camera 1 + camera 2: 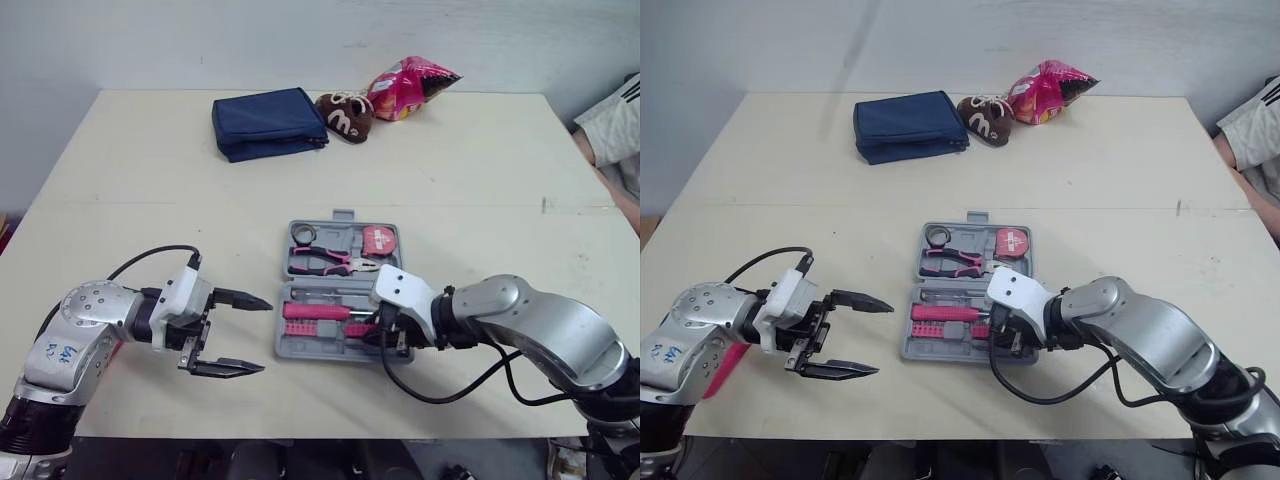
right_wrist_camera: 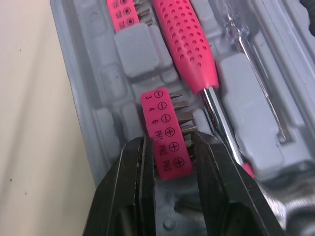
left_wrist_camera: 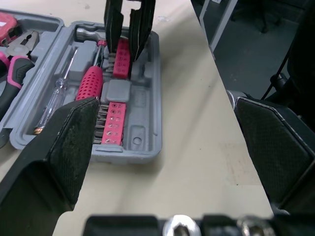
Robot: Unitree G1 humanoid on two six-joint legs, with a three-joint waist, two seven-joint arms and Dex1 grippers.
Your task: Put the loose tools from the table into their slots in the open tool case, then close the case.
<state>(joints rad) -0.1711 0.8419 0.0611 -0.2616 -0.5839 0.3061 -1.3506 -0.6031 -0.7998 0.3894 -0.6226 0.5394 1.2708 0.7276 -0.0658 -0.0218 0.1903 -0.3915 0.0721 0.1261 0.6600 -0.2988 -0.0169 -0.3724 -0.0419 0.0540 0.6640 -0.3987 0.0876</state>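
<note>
Left arm (image 1: 80, 330) and right arm (image 1: 545, 325): silver shells, white wrists, looping black cables. Left end effector (image 1: 262, 335) and right end effector (image 2: 170, 140): black fingers. Blue handwriting marks the left shell.

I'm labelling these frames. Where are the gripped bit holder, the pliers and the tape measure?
bit holder (image 2: 166, 133), right wrist view, on its pink labelled face.
pliers (image 1: 345, 262), left eye view, where the handles meet.
tape measure (image 1: 378, 240), left eye view, on its pink body.

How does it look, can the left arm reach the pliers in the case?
Probably yes. The left gripper is open beside the case, and the pliers lie uncovered in its far half. The right gripper is clamped on the bit holder in the near half.
</note>
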